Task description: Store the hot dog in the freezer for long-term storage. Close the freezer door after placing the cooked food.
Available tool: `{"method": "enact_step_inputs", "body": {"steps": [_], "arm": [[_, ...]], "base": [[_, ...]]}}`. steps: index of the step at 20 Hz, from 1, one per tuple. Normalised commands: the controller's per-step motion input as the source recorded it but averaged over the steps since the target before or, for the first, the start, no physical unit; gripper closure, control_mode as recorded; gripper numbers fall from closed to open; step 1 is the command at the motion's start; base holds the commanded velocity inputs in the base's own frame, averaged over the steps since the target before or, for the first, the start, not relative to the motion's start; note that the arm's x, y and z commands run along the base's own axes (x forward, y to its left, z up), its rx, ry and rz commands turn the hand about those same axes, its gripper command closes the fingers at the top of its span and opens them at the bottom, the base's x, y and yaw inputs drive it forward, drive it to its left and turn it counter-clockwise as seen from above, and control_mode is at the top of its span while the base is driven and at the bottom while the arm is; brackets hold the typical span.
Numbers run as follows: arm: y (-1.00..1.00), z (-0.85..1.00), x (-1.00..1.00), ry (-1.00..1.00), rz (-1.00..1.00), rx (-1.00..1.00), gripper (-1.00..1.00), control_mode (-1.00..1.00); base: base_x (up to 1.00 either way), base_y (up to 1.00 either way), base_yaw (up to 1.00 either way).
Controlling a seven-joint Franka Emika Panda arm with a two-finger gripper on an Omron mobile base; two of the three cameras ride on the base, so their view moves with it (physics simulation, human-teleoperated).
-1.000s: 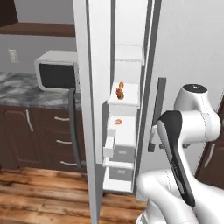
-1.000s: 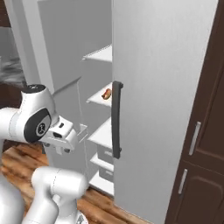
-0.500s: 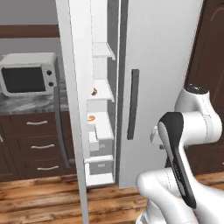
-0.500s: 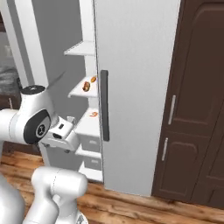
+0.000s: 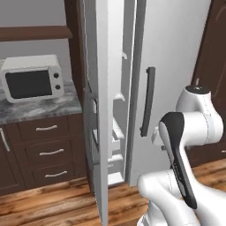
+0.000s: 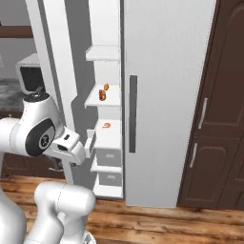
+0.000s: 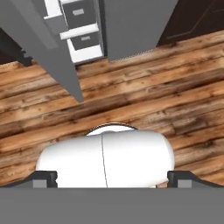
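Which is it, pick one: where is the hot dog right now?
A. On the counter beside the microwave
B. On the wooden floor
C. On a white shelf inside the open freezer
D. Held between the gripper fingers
C. In the right base view the hot dog lies on a white shelf of the freezer, next to a small orange piece, and the freezer door stands open.

hot dog [image 6: 102, 94] on freezer [image 6: 106, 100] shelf — freezer door [image 5: 100, 132] ajar | microwave [image 5: 32, 78] left, on counter [image 5: 39, 107]
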Motion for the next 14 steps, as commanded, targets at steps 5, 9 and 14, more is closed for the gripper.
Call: {"method": "enact_step_inputs", "body": {"steps": [5,9,14], "arm": [[0.0,0.0,0.0,0.0,0.0,0.0,-1.0,1.0],[0.0,0.0,0.0,0.0,0.0,0.0,-1.0,1.0],[0.0,0.0,0.02,0.0,0.0,0.0,-1.0,-1.0]], "base": [[0.0,0.61,-0.04],[0.0,0.6,0.0],[0.0,0.06,0.0]]}}
